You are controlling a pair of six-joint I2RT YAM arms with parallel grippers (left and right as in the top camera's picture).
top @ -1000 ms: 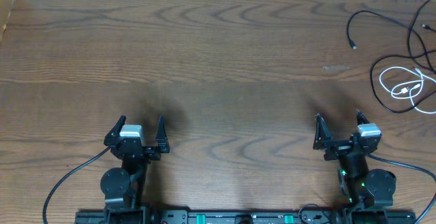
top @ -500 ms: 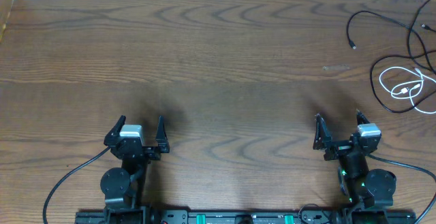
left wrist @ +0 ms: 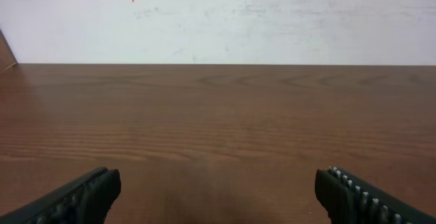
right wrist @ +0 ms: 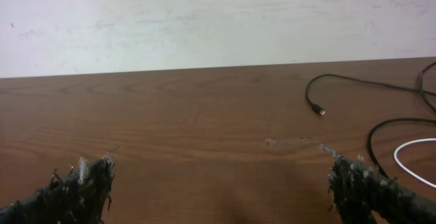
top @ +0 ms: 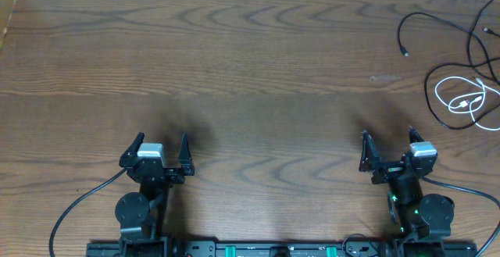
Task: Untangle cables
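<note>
Over at far right, thin black cables [top: 400, 34] aim a plug robotward; coiled white cable [top: 462, 103] beside; left wrist misses both; left gripper [top: 162, 138], right gripper [top: 387, 133] spread.

A short white cable [top: 466, 103] lies coiled in small flat loops by the bench's [top: 234, 69] right edge, toward the far side. A black cable [top: 427, 89] curves wide around it. Farther in from that edge, another black cable [top: 414, 16] arcs to a free plug [top: 405, 51].

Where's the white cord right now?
In the overhead view the white cord lies coiled near the right edge of the table, looped among the black cables. It is beyond the right gripper, not touching it.
</note>
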